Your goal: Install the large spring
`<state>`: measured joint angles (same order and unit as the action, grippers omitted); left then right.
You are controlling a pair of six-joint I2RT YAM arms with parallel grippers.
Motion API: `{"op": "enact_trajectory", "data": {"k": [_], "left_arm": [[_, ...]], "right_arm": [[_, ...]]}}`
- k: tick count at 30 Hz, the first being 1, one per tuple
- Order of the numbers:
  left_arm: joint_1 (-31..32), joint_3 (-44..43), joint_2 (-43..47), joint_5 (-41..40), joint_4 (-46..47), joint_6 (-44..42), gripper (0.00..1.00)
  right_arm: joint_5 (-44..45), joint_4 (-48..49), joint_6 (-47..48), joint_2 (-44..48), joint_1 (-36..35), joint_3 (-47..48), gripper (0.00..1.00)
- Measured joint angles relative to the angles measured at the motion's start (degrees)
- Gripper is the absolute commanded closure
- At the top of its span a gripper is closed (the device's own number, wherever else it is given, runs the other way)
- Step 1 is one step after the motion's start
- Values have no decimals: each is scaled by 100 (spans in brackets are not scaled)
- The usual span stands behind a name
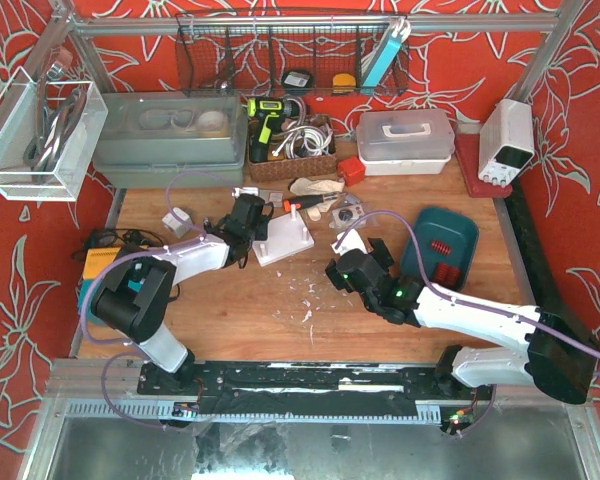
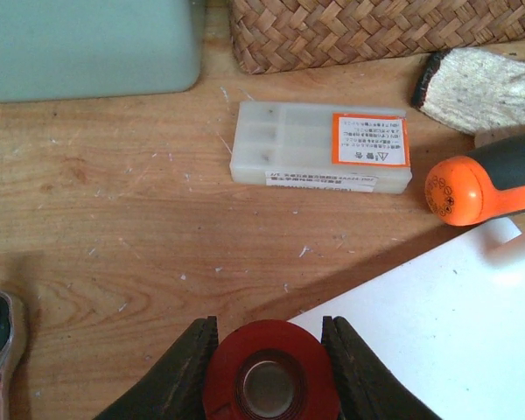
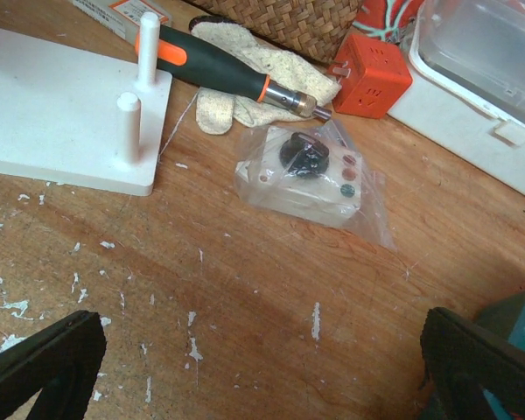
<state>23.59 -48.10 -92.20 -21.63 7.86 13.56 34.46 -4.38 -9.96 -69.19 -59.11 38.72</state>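
The large spring (image 2: 245,350) is a red coil seen end-on with a metal core in its middle. My left gripper (image 2: 269,339) is opening around it, one black finger on each side, over the near-left edge of the white base plate (image 2: 446,324). In the top view the left gripper (image 1: 250,222) is at the left end of the plate (image 1: 285,245). Two of the plate's upright white pegs (image 3: 129,127) show in the right wrist view. My right gripper (image 3: 262,367) is open and empty over bare wood right of the plate, and it also shows in the top view (image 1: 352,262).
An orange-handled screwdriver (image 3: 219,74) and a work glove (image 3: 245,96) lie behind the plate. A bagged small box (image 3: 311,175), an orange cube (image 3: 372,83), a labelled plastic case (image 2: 319,149), a wicker basket (image 2: 367,31) and a teal case (image 1: 440,245) are around.
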Motion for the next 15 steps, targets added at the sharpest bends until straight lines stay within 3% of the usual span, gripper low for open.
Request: {"op": "enact_trajectory", "data": {"k": [5, 15], "left_arm": [[-2, 0, 7, -11, -17, 127, 40], [4, 22, 785, 280, -382, 354, 18]], "right_arm": [[0, 0, -2, -11, 11, 0, 1], [-52, -138, -350, -7, 243, 42, 1]]}}
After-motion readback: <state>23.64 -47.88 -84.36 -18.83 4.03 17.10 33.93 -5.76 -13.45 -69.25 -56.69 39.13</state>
